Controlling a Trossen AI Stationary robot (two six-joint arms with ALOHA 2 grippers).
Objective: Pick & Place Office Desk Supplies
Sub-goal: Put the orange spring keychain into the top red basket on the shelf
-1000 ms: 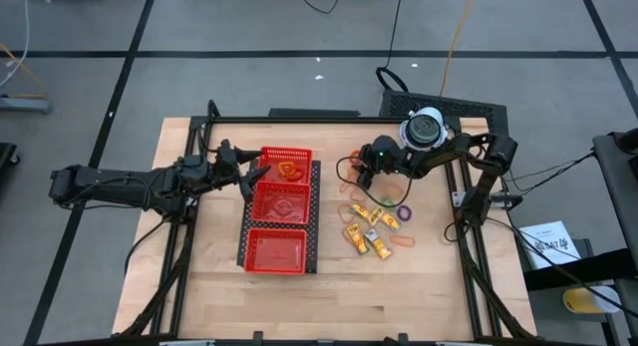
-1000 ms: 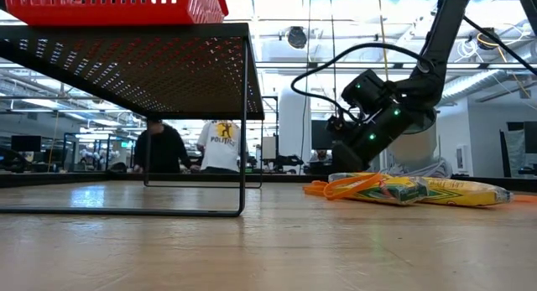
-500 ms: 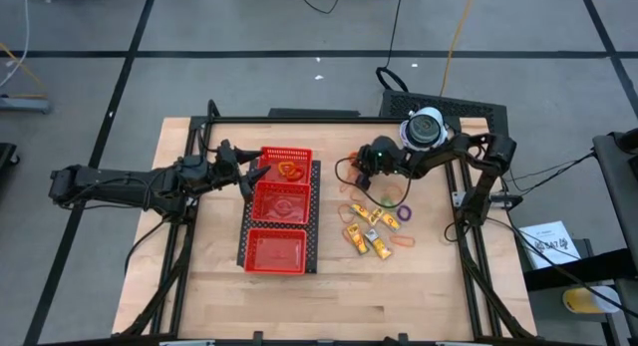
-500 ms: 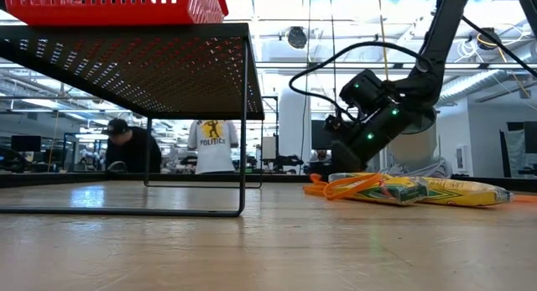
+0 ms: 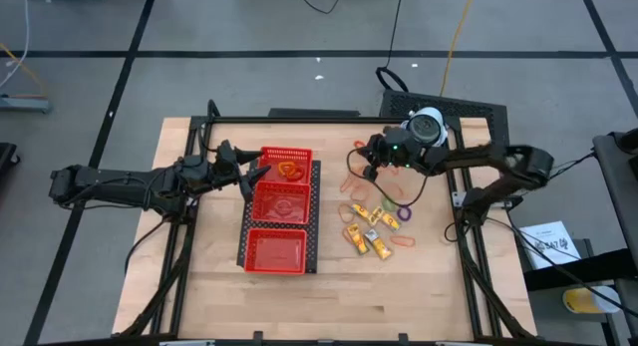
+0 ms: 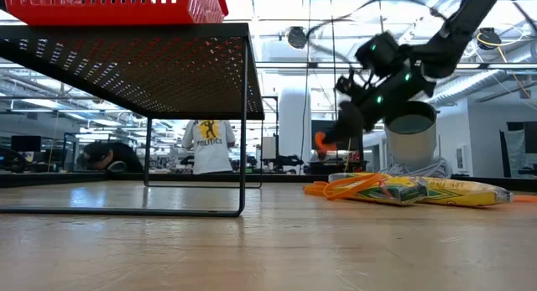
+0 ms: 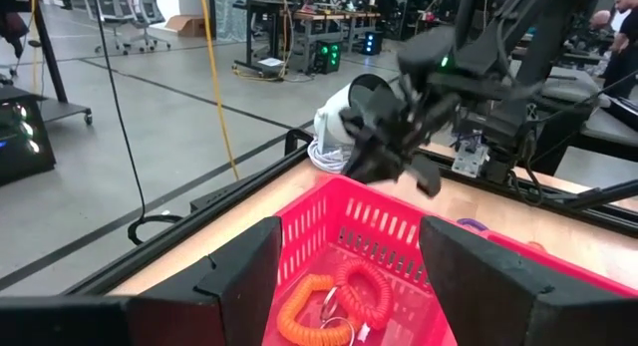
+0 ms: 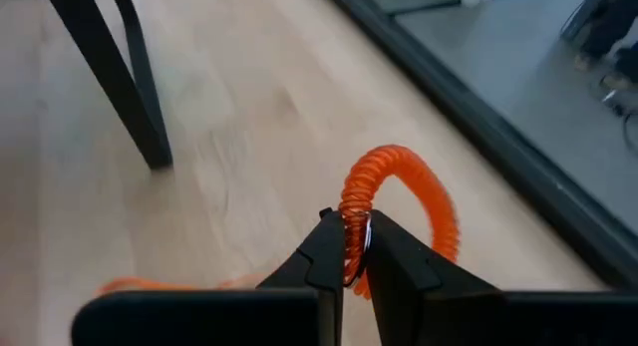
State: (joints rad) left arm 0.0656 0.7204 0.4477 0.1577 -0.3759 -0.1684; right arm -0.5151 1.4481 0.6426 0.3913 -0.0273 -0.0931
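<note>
While the desk (image 5: 199, 286) carries the red mesh tray (image 5: 278, 251) at its middle, the left arm waits beside the tray's far compartment, its left hand (image 7: 344, 276) spread open over an orange coil (image 7: 329, 301) already lying in that compartment. To the right of the tray, the remaining supplies (image 5: 374, 226), yellow sticks, small rings and orange loops, lie scattered on the wood. A second ago the right hand (image 8: 346, 254) sat low among those items with its jaws apart; now it has snapped closed on an orange coiled band (image 8: 399, 201) and risen clear of the desk, the coil arching up from between its tips, as the low view shows it well above the pile. That lift suggests 1 more item is secured and the carry toward the tray is the step in hand, with many pieces left to move. A white-grey dome (image 5: 427, 123) stands just beyond the right arm.
</note>
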